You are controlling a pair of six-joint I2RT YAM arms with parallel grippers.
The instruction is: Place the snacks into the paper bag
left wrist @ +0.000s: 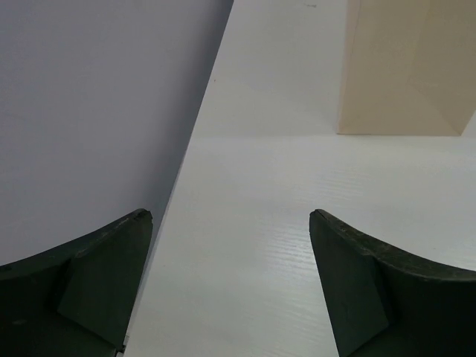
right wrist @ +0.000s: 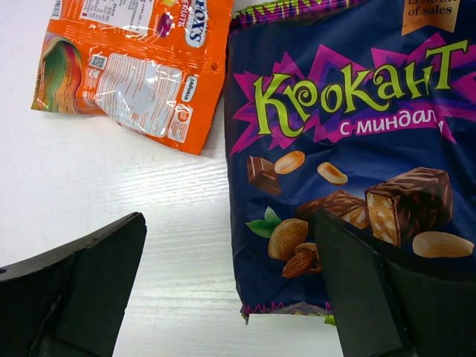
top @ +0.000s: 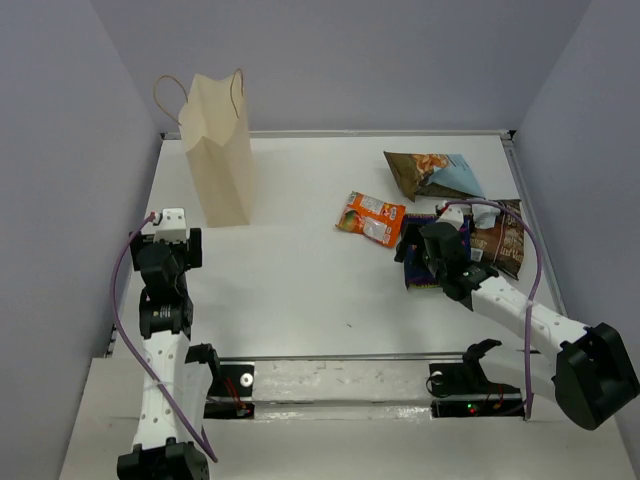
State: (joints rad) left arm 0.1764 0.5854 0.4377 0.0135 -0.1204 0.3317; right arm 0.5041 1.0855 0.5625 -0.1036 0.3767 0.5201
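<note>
Right gripper wide open, empty, straddling the purple-blue packet edge.
Packet reads "Крокант с миндал…", "LEADER of sales"; orange packet just beside it reads "…OYS". Left gripper wide open, empty, near the upright paper bag.

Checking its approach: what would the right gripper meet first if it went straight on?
Probably the left edge of the purple packet: the right gripper, jaws open, straddles it, one jaw over bare table. Depth unclear.
</note>
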